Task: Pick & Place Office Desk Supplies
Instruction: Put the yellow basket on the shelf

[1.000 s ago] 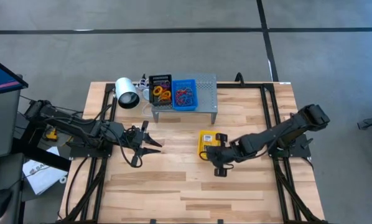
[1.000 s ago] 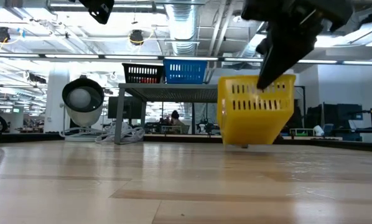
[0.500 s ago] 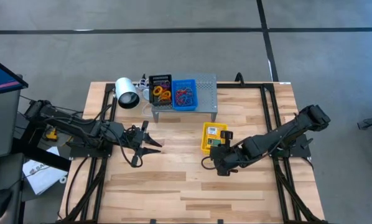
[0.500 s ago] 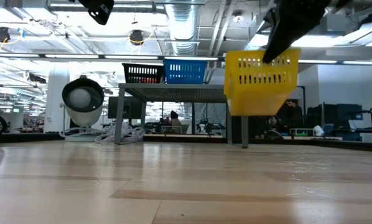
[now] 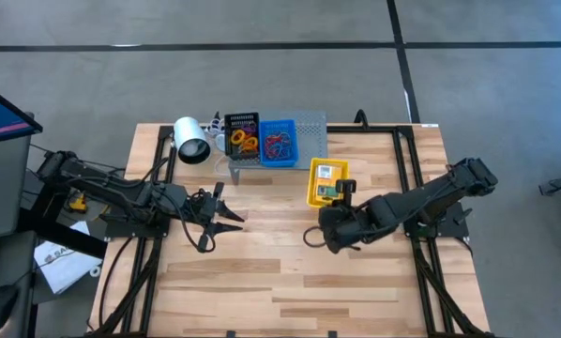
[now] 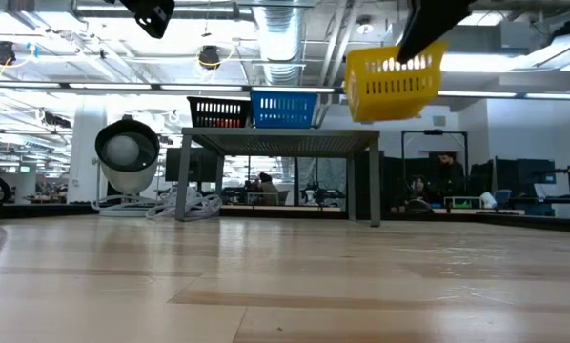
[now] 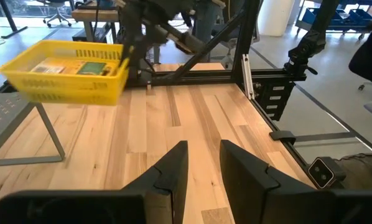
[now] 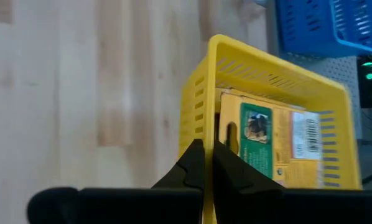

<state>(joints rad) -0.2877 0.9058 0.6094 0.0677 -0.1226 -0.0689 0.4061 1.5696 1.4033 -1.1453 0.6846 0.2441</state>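
Note:
A yellow slotted basket (image 5: 324,181) with yellow-and-green crayon boxes (image 8: 258,139) in it hangs in the air just right of the grey shelf (image 5: 309,131). In the low view the yellow basket (image 6: 392,84) is above the shelf top. My right gripper (image 5: 342,194) is shut on it. On the shelf stand a black basket (image 5: 242,137) and a blue basket (image 5: 279,140) with coloured rubber bands. My left gripper (image 5: 232,215) waits open over the table's left half, nothing between its fingers (image 7: 176,163). My right gripper pinches the basket's near end wall (image 8: 198,118) at its rim, one finger inside the basket and one outside. The fingers slant down at it from the table's near right side. The basket is lifted clear of the table, opening up, slightly tilted.
A white cylinder with a dark end (image 5: 190,141) lies left of the shelf. The shelf's right part (image 5: 310,125) is bare perforated metal. Bare wooden table (image 5: 262,282) spreads toward the near edge. Dark frame rails (image 5: 407,169) run along both sides.
My right gripper has risen and gone toward the table's far edge and the shelf, tipping and rolling as it went. The yellow basket, which was held tilted with its bottom just above the table, is now lifted clear, higher than the shelf top and more nearly level.

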